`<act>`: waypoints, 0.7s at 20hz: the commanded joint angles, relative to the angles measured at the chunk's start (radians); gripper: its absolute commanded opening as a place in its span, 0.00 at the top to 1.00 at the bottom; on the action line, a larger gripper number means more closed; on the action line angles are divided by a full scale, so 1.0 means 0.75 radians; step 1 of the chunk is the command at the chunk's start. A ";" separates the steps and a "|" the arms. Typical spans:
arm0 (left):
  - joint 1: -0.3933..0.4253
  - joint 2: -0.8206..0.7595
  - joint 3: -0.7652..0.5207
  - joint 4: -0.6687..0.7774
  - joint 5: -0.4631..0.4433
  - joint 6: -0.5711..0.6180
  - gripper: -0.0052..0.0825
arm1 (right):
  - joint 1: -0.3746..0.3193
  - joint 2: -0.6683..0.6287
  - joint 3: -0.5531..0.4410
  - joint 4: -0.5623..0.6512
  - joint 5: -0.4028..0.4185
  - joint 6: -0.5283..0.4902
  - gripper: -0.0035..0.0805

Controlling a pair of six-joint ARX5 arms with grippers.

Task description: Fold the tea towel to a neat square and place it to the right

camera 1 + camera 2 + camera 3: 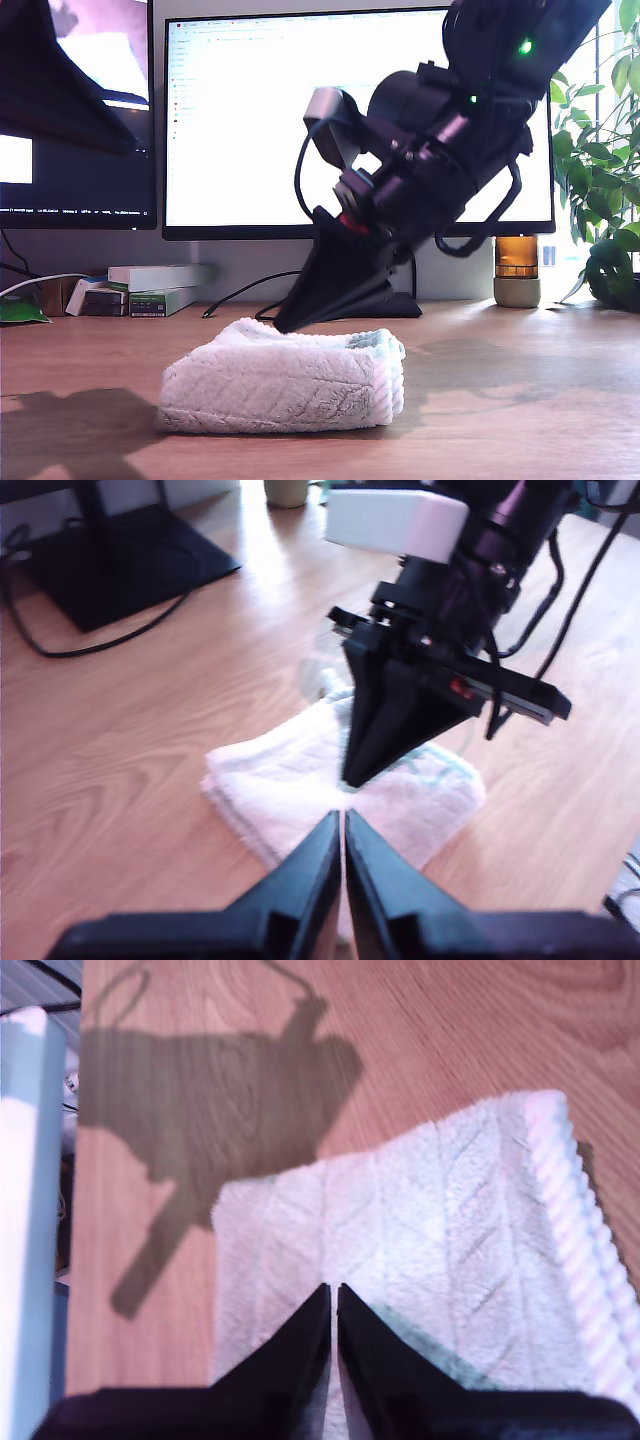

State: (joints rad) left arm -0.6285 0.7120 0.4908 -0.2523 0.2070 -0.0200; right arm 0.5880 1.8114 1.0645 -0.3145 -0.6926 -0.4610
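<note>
The folded tea towel (283,385) lies on the wooden desk (520,400) at 6 o'clock of the monitor (250,120). My second gripper (290,322), fingers closed, touches its top; my first gripper (343,825) hovers closed, empty.

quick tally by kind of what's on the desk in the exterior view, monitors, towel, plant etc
monitors: 2, a large one and a smaller one
tea towel: 1
boxes: 3, in a pile
plant: 1
amber jar: 1
total: 8

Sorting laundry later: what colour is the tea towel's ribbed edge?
Pale pink, on the off-white tea towel; ribbed edge clearest in the second wrist view.
</note>
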 commanded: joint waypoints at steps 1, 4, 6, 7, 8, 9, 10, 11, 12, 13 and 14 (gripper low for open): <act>-0.004 -0.027 -0.018 0.008 -0.004 0.000 0.97 | -0.010 0.028 -0.004 0.014 -0.003 -0.030 0.97; -0.004 -0.027 -0.018 0.007 -0.004 -0.004 0.97 | -0.011 0.073 -0.003 0.034 0.006 -0.061 0.97; -0.004 -0.027 -0.018 0.007 -0.004 -0.008 0.97 | -0.010 0.120 -0.003 0.054 0.005 -0.063 0.97; -0.004 -0.027 -0.018 0.007 -0.004 -0.009 0.97 | -0.008 0.147 -0.003 0.054 0.005 -0.080 0.97; -0.004 -0.027 -0.018 0.006 -0.004 -0.009 0.97 | -0.008 0.172 -0.003 0.057 0.005 -0.084 0.97; -0.004 -0.027 -0.018 0.006 -0.004 -0.009 0.97 | -0.008 0.193 -0.003 0.060 0.007 -0.083 0.97; -0.004 -0.027 -0.018 0.006 -0.004 -0.009 0.97 | -0.008 0.210 -0.003 0.058 0.017 -0.071 0.97; -0.004 -0.027 -0.018 0.006 -0.004 -0.009 0.97 | -0.011 0.220 -0.003 0.058 0.039 -0.041 0.97; -0.004 -0.027 -0.018 0.006 -0.005 -0.009 0.97 | -0.012 0.225 -0.003 0.056 0.084 -0.018 0.97; -0.004 -0.027 -0.018 -0.004 -0.005 -0.008 0.97 | -0.012 0.225 -0.003 0.048 0.133 0.010 0.97; -0.004 -0.027 -0.018 -0.014 -0.009 -0.007 0.97 | -0.014 0.225 -0.003 0.043 0.162 0.048 0.97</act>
State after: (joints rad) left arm -0.6285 0.6891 0.4908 -0.2646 0.2039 -0.0235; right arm 0.5797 1.9289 1.0809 -0.2775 -0.6285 -0.4377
